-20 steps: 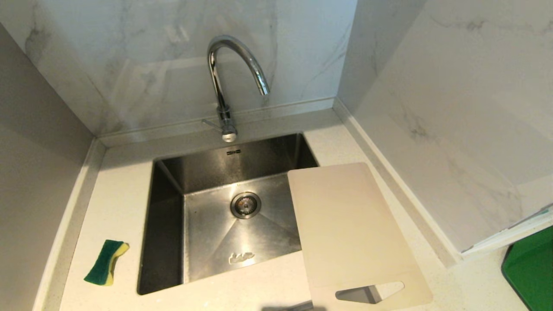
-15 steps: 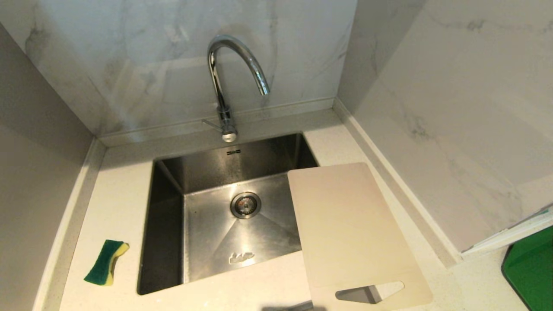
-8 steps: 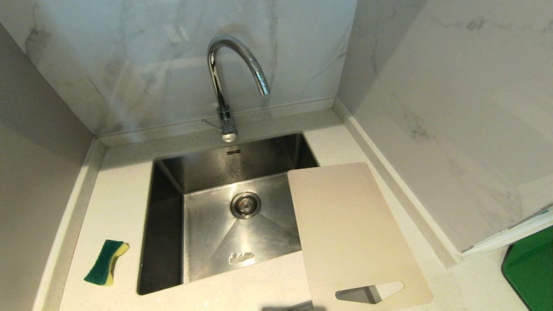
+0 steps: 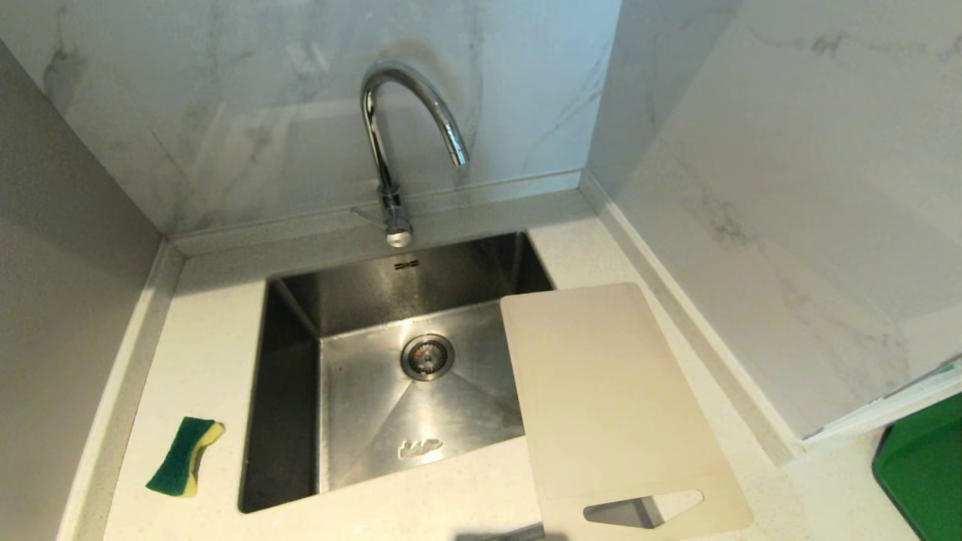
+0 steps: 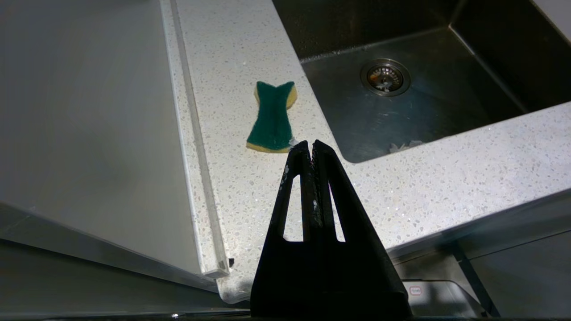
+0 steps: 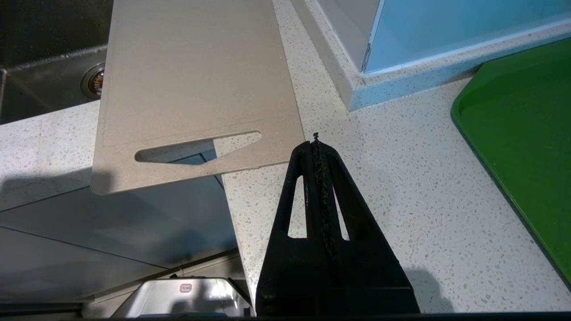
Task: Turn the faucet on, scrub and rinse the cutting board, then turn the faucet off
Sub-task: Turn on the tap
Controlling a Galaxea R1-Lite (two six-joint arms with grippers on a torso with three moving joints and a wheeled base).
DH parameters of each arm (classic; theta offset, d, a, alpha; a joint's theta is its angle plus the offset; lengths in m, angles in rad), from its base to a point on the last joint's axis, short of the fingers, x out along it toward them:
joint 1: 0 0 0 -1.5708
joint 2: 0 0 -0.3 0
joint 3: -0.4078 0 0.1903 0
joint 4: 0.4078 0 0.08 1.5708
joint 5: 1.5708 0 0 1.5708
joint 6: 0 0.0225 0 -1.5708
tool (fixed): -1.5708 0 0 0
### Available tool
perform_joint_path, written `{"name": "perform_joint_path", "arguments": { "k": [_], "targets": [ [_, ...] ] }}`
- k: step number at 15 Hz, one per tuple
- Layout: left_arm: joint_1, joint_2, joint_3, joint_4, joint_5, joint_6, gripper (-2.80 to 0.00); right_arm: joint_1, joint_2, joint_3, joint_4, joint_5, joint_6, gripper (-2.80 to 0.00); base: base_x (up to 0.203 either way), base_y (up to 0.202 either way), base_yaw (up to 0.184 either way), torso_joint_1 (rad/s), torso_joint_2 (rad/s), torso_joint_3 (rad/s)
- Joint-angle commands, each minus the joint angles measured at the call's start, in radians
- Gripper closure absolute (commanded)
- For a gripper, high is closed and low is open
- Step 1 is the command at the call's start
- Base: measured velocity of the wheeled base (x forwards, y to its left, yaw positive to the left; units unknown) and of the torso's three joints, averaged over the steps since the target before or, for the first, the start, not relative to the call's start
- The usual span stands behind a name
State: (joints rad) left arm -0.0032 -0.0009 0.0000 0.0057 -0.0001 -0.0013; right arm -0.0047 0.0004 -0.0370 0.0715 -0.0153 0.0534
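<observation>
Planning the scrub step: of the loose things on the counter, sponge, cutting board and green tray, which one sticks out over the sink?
The cutting board: its far corner overhangs the sink, while the sponge and green tray lie wholly on the counter.

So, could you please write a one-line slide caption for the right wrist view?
Shut right hand hovering over the speckled countertop, beside the cutting board overhanging the counter edge.

Count: 1 tall chrome gooseneck faucet (image 4: 391,143) at 12 o'clock. 1 square stainless steel sink (image 4: 353,421), with 1 round metal drain strainer (image 4: 427,356). 1 large flat off-white plastic cutting board (image 4: 609,398) at 4 o'clock, with 1 handle cut-out. 1 green-and-yellow sponge (image 4: 184,456) at 8 o'clock. 1 green plastic tray (image 4: 924,466), partly in view at 4 o'clock. 1 speckled white stone desk (image 4: 203,353). 2 black tools: left tool (image 5: 311,145), right tool (image 6: 315,145).
</observation>
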Motion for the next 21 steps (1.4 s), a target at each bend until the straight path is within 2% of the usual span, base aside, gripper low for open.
{"name": "perform_joint_path", "arguments": {
  "k": [1, 4, 6, 14, 21],
  "targets": [
    [0.000, -0.001, 0.000, 0.000, 0.000, 0.000, 0.00, 0.000, 0.001, 0.000, 0.001, 0.000, 0.000, 0.00, 0.000, 0.000, 0.000, 0.000, 0.00, 0.000],
    [0.000, 0.000, -0.019, 0.002, 0.000, -0.001, 0.00, 0.000, 0.001, 0.000, 0.001, 0.000, 0.000, 0.00, 0.000, 0.000, 0.000, 0.000, 0.00, 0.000],
    [0.000, 0.035, -0.127, 0.023, 0.001, -0.017, 0.00, 0.000, 0.001, 0.000, 0.001, 0.000, 0.000, 0.00, 0.000, 0.000, 0.000, 0.000, 0.00, 0.000],
    [-0.002, 0.436, -0.539, 0.034, -0.011, -0.019, 0.00, 0.000, 0.001, 0.000, 0.001, 0.000, 0.000, 0.00, 0.000, 0.000, 0.000, 0.000, 0.00, 0.000],
    [0.004, 0.783, -0.925, 0.042, 0.008, 0.045, 0.00, 0.000, 0.001, 0.000, 0.001, 0.000, 0.000, 0.00, 0.000, 0.000, 0.000, 0.000, 0.00, 0.000]
  ]
}}
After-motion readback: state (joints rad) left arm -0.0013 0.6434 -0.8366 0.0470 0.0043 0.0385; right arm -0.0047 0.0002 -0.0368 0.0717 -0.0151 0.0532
